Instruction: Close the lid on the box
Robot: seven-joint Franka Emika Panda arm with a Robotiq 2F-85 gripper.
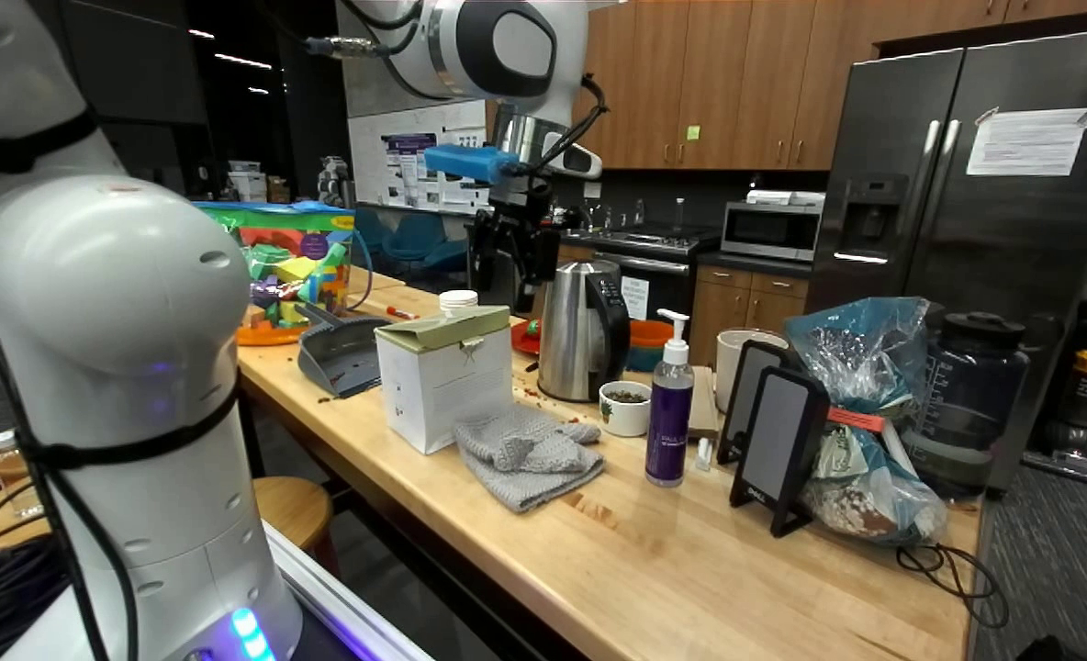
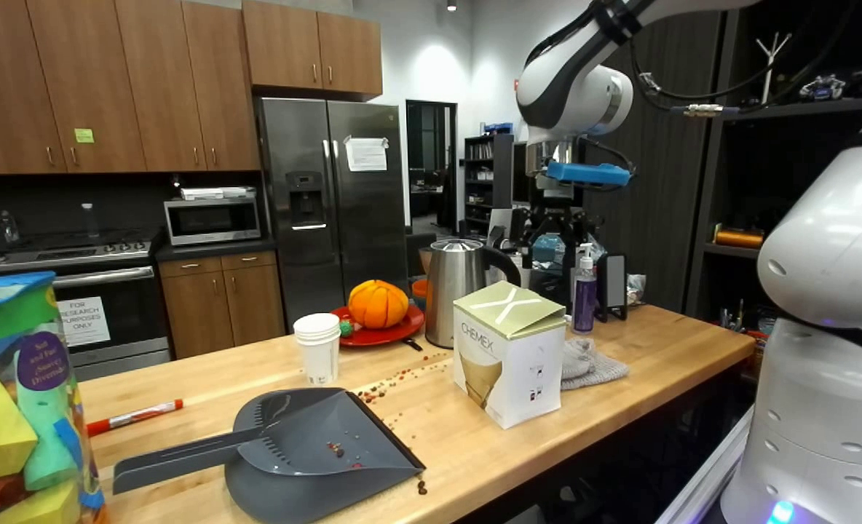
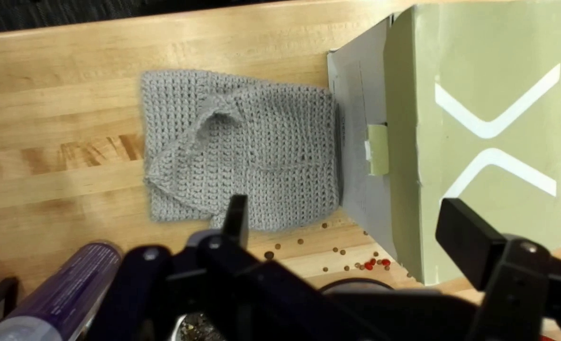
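On the wooden counter, near its edge, the white box stands upright, with CHEMEX printed on one side. Its olive-green lid, marked with a white X, lies over the top; the lid's front flap slopes down and a small tab hangs outside the box. Right beside the box lies a folded grey knit cloth. Above the counter hangs the gripper, unclenched, its two fingers spread wide apart; the wrist view looks down past them on cloth and lid. Near the box stands a steel kettle, and between it and a purple-labelled pump bottle sits a small white pot of dark bits. On the side away from the cloth lies a grey dustpan, a few red and brown bits in it and more scattered over the wood. Farther off are stacked white cups and a red plate bearing an orange pumpkin, with a red-and-white marker lying near the dustpan.
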